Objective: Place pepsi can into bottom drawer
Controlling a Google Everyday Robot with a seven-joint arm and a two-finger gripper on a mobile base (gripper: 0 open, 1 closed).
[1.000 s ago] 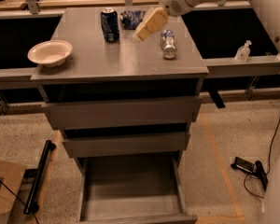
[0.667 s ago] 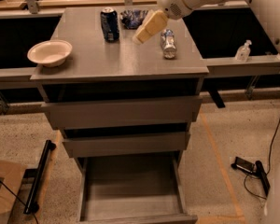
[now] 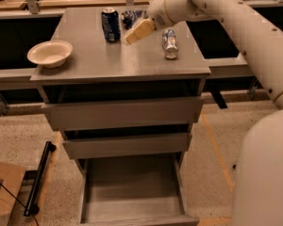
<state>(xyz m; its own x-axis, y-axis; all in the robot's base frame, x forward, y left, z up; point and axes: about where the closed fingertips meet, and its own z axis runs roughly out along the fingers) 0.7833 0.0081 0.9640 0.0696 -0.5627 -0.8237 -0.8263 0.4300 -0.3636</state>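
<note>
Just right of the pepsi can, the tan gripper hovers low over the grey cabinet top, angled down and to the left; whether it is spread or closed I cannot tell, and it is apart from the can. The can stands upright near the back edge of the top. Behind the gripper lies a crumpled blue chip bag, and to its right a clear bottle rests on its side. A cream bowl sits near the front left corner. The white arm reaches in from the right. Below the top, two shallow drawers are pushed nearly in, while the bottom drawer is pulled out over the speckled floor. A black bar and a cardboard box lie on the floor to the left. Compared with a second ago, the gripper has shifted left toward the can and slightly lower; the can, bottle and bowl have not moved.
</note>
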